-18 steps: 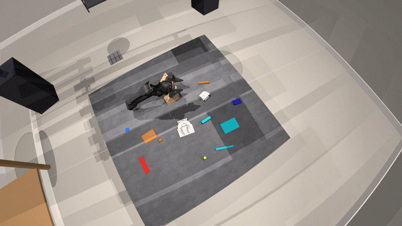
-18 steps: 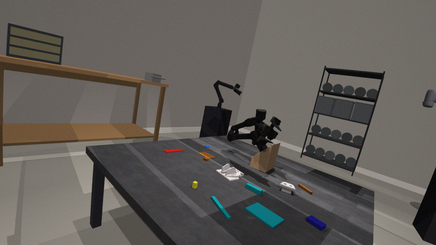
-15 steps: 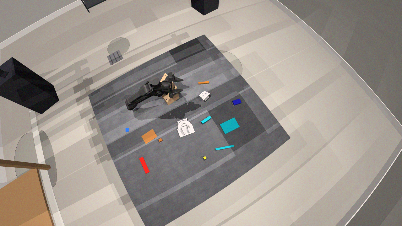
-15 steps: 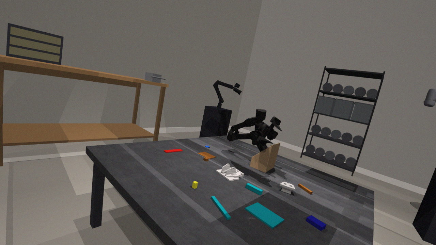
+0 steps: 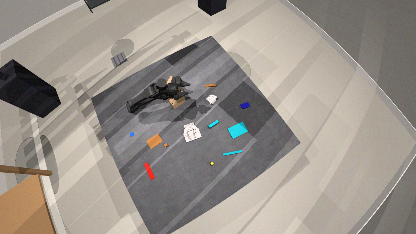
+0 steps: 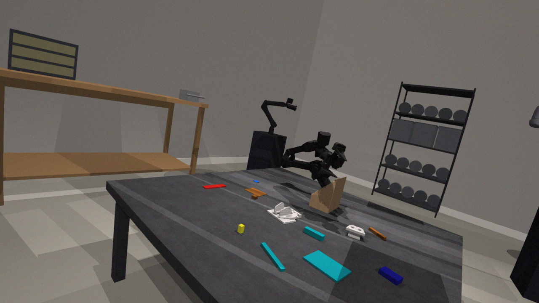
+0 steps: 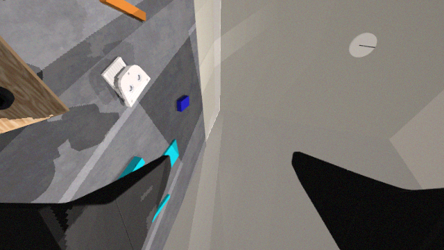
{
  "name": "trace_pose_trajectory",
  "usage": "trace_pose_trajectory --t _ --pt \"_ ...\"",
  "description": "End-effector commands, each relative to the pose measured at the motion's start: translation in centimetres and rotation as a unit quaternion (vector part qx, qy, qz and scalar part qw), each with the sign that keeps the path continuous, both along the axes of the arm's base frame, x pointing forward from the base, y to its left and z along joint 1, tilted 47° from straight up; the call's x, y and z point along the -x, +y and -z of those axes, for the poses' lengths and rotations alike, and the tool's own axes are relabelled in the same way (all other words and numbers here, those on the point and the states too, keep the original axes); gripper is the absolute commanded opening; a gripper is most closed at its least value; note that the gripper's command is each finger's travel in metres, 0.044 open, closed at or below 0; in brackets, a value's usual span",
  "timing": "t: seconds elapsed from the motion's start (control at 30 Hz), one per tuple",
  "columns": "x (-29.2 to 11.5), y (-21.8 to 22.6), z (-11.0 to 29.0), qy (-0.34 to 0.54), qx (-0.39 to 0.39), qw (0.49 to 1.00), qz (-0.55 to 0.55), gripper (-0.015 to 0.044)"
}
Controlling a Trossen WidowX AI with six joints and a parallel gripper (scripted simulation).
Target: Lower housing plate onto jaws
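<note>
Above the table (image 5: 186, 186) (image 6: 180, 226) (image 7: 152, 104), the jaws (image 5: 189, 88) (image 6: 339, 166) (image 7: 232, 156) stand wide apart, holding nothing.

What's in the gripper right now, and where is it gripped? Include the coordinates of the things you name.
Nothing is held: the gripper (image 5: 190, 89) (image 7: 232, 159) is open, with only air between its fingers.

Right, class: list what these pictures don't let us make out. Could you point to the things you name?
- Wooden wedge block (image 5: 177, 102) (image 6: 328, 198) (image 7: 26, 80): cut off by the wrist view's left edge.
- Flat cyan plate (image 5: 237, 130) (image 6: 326, 265) (image 7: 173, 151): partly behind the gripper (image 5: 189, 89) (image 7: 231, 157) in the wrist view.
- White plate with two holes (image 5: 211, 98) (image 6: 355, 230) (image 7: 133, 84): underside hidden by itself, every view.
</note>
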State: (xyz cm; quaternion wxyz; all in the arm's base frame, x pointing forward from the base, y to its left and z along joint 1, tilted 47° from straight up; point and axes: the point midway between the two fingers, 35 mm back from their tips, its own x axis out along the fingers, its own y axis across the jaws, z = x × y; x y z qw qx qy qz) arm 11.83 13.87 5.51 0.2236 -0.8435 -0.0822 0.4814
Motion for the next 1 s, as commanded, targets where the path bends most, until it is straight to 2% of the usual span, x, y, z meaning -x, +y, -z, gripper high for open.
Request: trace_pose_trajectory --t 0.0,0.5,0.97 --pt "-0.2 0.1 -0.3 0.021 -0.005 0.999 0.037 0.0440" --pt "-1.2 0.8 -0.7 0.087 -0.016 0.981 0.175 0.0440" --pt "-2.3 1.7 -0.5 0.130 -0.025 0.942 0.307 0.0440"
